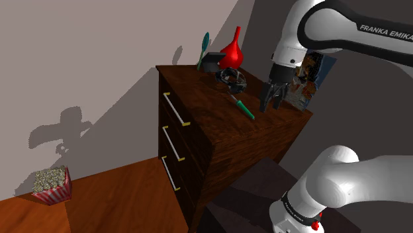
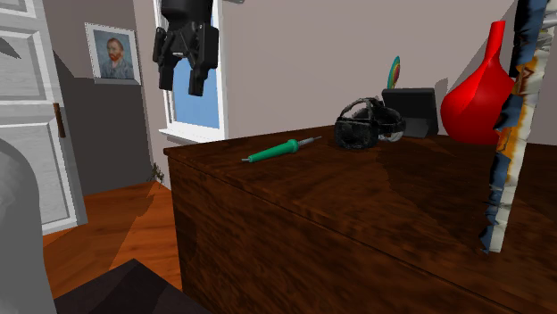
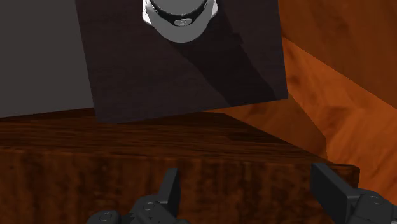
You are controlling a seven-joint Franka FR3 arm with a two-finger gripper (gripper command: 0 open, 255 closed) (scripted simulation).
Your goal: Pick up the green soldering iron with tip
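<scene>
A green soldering iron (image 1: 242, 106) with a thin metal tip lies on the dark wooden dresser (image 1: 198, 99), near the edge closest to the arm. In the second exterior view the soldering iron (image 2: 278, 150) rests near the dresser's (image 2: 357, 214) far left corner. My black gripper (image 1: 271, 100) hangs open just to the shoulder view's right of the iron, above the dresser's edge and clear of it. From the second exterior view the gripper (image 2: 181, 85) is up in the air, left of the iron. The wrist view has the gripper (image 3: 249, 191) over dark wood (image 3: 127, 165), fingers apart, nothing between them.
Beyond the iron sit a black headset (image 1: 233, 78), a red vase (image 1: 231, 51) and a black holder (image 1: 213, 61) with a teal feather. A printed panel (image 1: 311, 79) leans at the dresser's end. A popcorn box (image 1: 51, 184) stands on the floor. My dark stand (image 3: 178, 70) is below the hand.
</scene>
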